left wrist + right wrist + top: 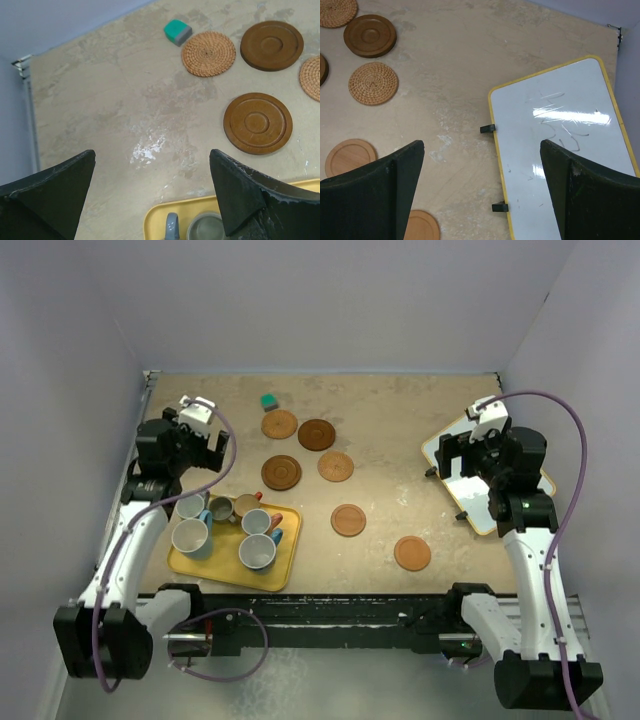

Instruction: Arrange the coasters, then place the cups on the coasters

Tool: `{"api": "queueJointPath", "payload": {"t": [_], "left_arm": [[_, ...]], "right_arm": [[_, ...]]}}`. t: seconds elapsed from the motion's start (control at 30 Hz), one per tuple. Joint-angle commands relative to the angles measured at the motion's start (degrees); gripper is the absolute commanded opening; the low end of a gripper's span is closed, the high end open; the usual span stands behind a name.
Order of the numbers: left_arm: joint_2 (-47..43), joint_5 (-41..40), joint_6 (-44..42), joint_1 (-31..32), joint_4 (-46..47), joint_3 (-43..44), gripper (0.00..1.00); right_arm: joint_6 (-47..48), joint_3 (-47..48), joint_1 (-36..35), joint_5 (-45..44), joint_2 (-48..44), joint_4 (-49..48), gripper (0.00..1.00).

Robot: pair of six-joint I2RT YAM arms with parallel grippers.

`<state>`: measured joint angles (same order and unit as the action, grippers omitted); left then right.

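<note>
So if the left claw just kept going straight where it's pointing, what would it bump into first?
Probably just the bare table, around the whitish scuff ahead of the open left gripper. The dark coaster lies right of that line, though depth is hard to judge.

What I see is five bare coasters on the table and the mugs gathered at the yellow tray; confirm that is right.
Wrong on the count: the top view shows six bare coasters on the table, not five. The mugs are gathered at the yellow tray, as stated.
</note>
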<state>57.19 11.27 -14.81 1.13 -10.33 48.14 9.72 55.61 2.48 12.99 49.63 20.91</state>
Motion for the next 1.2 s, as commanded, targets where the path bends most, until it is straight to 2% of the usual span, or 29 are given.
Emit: {"api": "queueJointPath", "payload": {"t": [0.0, 0.37, 0.7, 0.87, 1.17], "left_arm": [[7.9, 3.7, -1.4, 0.3, 6.5, 4.4, 0.93], [30.8, -1.0, -1.3, 9.1, 13.1, 13.9, 0.9], [50.6, 1.6, 6.2, 11.0, 13.3, 28.2, 0.85], [56.6, 1.3, 9.8, 11.4, 12.8, 33.7, 0.8], [62.6, -0.8, 10.3, 13.1, 12.2, 38.3, 0.77]], "right_arm": [[1.2, 0.0, -0.5, 0.8, -0.4, -2.5, 1.0], [2.3, -0.2, -0.5, 0.5, 0.6, -1.0, 1.0], [3.3, -0.4, -0.4, -0.1, 1.7, -0.4, 1.0], [3.5, -0.2, -0.4, -0.1, 2.6, -0.1, 1.0], [3.9, 0.6, -0.4, 0.1, 4.4, 1.2, 1.0]]}}
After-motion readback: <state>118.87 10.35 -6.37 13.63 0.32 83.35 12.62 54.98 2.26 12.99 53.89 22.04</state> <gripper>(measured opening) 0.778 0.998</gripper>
